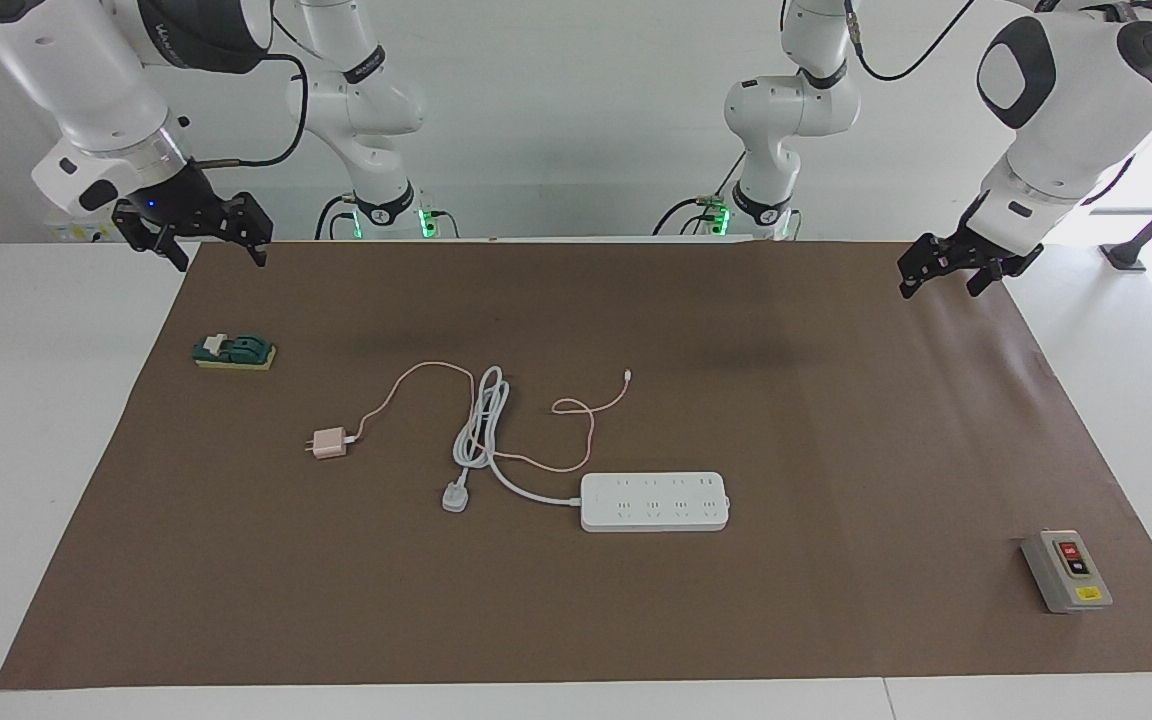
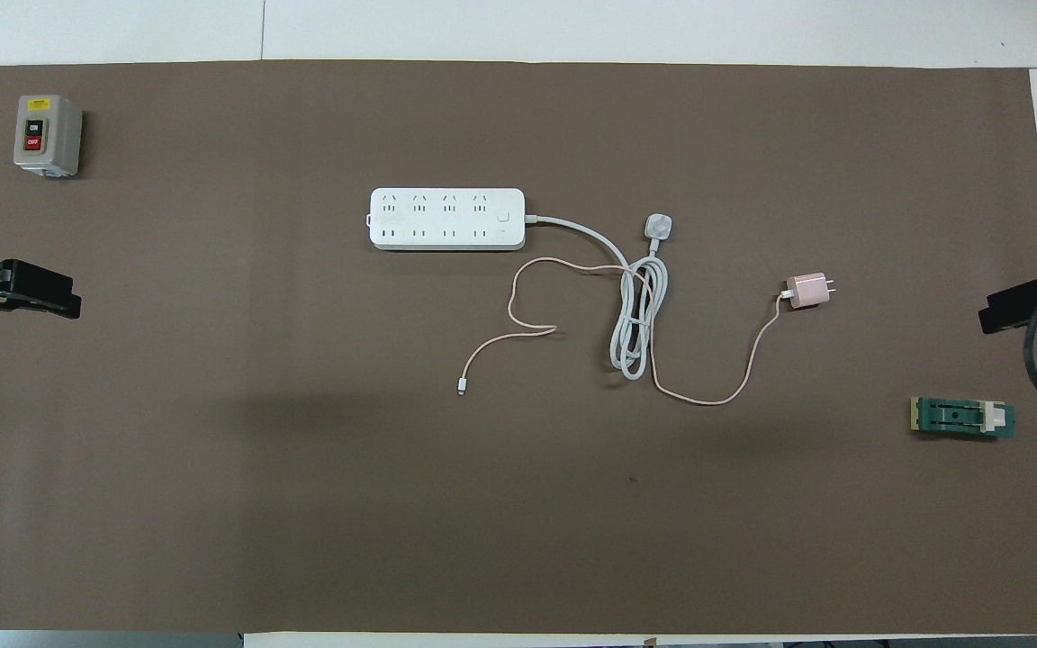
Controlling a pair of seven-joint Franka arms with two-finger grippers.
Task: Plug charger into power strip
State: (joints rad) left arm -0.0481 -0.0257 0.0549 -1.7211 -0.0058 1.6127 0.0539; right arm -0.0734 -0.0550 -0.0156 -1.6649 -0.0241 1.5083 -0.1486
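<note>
The power strip (image 1: 654, 501) (image 2: 446, 219) is a long white socket bar lying flat mid-mat, sockets up. Its thick white cord loops toward the right arm's end and finishes in a white three-pin plug (image 1: 454, 497) (image 2: 659, 227). The charger (image 1: 328, 443) (image 2: 808, 291) is a small pale-pink cube on the mat, a little nearer to the robots than the strip and toward the right arm's end, prongs pointing away from the strip. Its thin pink cable (image 1: 576, 420) (image 2: 527, 315) trails across the white cord. My right gripper (image 1: 219, 255) (image 2: 996, 315) hangs open over the mat's edge at its own end. My left gripper (image 1: 941, 285) (image 2: 59, 297) waits open over the other edge. Both hold nothing.
A brown mat (image 1: 836, 420) (image 2: 302, 495) covers the table. A small grey box (image 1: 1066, 570) (image 2: 48, 135) with red and black buttons stands toward the left arm's end, farther from the robots than the strip. A green block (image 1: 234, 351) (image 2: 962, 418) lies toward the right arm's end.
</note>
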